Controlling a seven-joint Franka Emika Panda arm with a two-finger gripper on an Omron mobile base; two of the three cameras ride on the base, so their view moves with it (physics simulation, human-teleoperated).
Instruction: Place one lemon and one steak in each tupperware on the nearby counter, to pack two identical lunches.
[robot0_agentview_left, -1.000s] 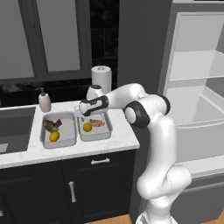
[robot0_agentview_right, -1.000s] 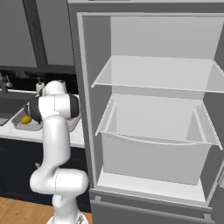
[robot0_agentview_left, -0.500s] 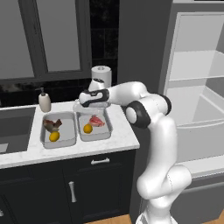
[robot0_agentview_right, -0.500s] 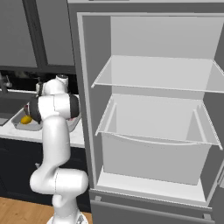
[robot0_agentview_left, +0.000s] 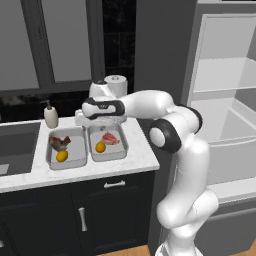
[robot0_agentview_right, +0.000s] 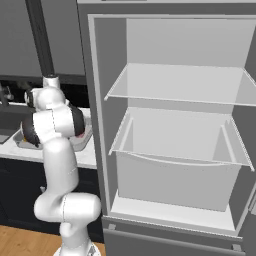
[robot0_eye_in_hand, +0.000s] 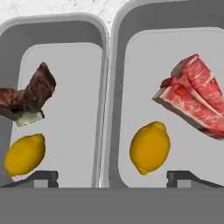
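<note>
From the left base view, two grey tupperware trays sit side by side on the counter: the left tupperware holds a dark steak and a lemon, the right tupperware a red steak and a lemon. The gripper hovers just above their far edges, the arm stretched level across from the base. In the right base view the arm's shoulder hides most of the trays. In the hand view the fingertips stand spread wide and empty; the right tray's lemon lies just ahead between them, long axis tilted, red steak beyond. Both lunches look packed.
</note>
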